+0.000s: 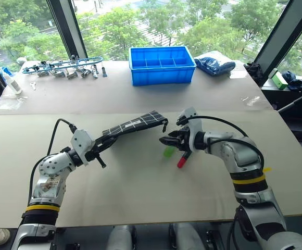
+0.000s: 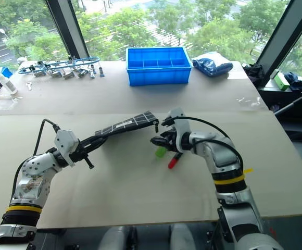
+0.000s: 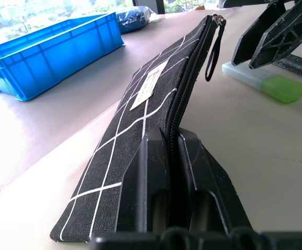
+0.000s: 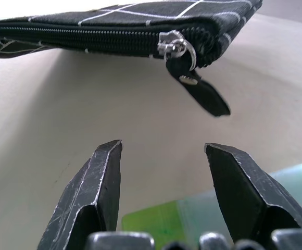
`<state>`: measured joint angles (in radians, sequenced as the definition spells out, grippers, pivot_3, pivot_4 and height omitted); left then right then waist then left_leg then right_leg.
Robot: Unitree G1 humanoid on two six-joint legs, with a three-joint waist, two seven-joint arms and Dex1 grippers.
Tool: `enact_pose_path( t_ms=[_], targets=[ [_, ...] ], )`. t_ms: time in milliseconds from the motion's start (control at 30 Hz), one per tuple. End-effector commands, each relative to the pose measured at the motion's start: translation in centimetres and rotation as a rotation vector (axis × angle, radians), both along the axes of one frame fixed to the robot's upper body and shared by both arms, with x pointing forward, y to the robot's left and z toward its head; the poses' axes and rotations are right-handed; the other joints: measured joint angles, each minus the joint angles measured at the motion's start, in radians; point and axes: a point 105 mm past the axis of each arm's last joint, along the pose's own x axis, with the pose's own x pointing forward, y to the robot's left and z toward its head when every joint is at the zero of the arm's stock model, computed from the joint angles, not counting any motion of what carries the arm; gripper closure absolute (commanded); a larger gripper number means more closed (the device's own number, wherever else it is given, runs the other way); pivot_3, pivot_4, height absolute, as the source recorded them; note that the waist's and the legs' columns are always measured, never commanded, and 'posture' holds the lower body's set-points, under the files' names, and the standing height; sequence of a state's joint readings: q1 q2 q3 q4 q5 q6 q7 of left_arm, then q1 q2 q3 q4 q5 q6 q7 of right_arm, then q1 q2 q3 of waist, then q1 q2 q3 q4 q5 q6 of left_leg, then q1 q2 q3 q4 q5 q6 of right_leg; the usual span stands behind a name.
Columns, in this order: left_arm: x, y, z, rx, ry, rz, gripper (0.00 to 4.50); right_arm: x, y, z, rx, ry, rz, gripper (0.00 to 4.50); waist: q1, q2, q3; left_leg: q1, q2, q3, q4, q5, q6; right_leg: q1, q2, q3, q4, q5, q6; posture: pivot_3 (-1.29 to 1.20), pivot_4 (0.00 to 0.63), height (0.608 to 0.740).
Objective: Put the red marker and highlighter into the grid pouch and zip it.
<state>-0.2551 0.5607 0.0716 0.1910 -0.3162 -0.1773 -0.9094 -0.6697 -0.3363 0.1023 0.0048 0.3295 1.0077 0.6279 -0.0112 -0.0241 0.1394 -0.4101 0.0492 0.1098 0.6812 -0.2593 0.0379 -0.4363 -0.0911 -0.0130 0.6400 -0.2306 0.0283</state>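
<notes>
the grid pouch [image 1: 135, 125] was lifted off the table [image 1: 140, 198], held out flat in the air by one short end, its zip running closed all the way to the pull tab [image 4: 192, 86], which dangled from the free end. my left gripper [image 3: 173, 156] was clenched on that near end, pinching the fabric right at the zip line, i judged so the far end with the tab stayed steady and reachable for my other arm. my right gripper [image 4: 164, 161] hung empty just beside that free end, its two fingers spread apart with nothing between them, aimed toward the tab as if lined up to draw the zip open. directly under that gripper the highlighter [image 1: 169, 151] lay on the table, green cap showing, and the red marker [image 1: 183, 160] lay just beside it, red end toward me; both were outside the pouch. farther back stood a blue bin [image 1: 161, 65].
</notes>
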Motion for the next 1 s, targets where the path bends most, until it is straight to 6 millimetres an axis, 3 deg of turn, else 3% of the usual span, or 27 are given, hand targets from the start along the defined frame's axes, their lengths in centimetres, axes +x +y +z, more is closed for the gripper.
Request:
enact_pose_path(
  t_ms=[33,467,500,533,733,1000],
  targets=[
    [0.0,0.0,1.4,0.007,-0.052,-0.008,4.5,0.8,0.5,1.5,0.01,-0.075,0.012,1.67,-0.002,0.0,0.0,0.0,0.0,0.0,0.0,0.0,0.0,0.0,0.0,0.0,0.0,0.0,0.0,0.0,0.15,0.74],
    [-0.1,-0.2,1.2,0.011,-0.048,-0.02,4.5,1.7,2.2,2.0,0.029,-0.112,0.052,1.67,-0.002,0.0,0.0,0.0,0.0,0.0,0.0,0.0,0.0,0.0,0.0,0.0,0.0,0.0,0.0,0.0,0.15,0.74],
    [-0.1,-0.2,1.2,0.012,-0.048,-0.019,4.5,1.7,2.3,2.1,0.029,-0.115,0.058,2.17,-0.002,0.0,0.0,0.0,0.0,0.0,0.0,0.0,0.0,0.0,0.0,0.0,0.0,0.0,0.0,0.0,0.15,0.74],
    [-0.1,-0.1,1.2,0.012,-0.049,-0.017,4.5,1.6,2.3,2.2,0.03,-0.12,0.067,2.34,-0.002,0.0,0.0,0.0,0.0,0.0,0.0,0.0,0.0,0.0,0.0,0.0,0.0,0.0,0.0,0.0,0.15,0.74],
    [-0.1,-0.1,1.2,0.007,-0.051,-0.015,4.5,1.0,3.2,2.4,0.043,-0.127,0.117,4.4,-0.003,0.0,0.0,0.0,0.0,0.0,0.0,0.0,0.0,0.0,0.0,0.0,0.0,0.0,0.0,0.0,0.15,0.74],
    [-0.2,-0.4,1.1,0.004,-0.046,-0.022,4.5,-0.4,6.0,1.4,0.011,-0.12,0.209,4.47,-0.004,0.0,0.0,0.0,0.001,0.0,0.0,0.0,0.0,0.0,0.0,0.0,0.0,0.0,0.0,0.0,0.15,0.74]
  ],
)
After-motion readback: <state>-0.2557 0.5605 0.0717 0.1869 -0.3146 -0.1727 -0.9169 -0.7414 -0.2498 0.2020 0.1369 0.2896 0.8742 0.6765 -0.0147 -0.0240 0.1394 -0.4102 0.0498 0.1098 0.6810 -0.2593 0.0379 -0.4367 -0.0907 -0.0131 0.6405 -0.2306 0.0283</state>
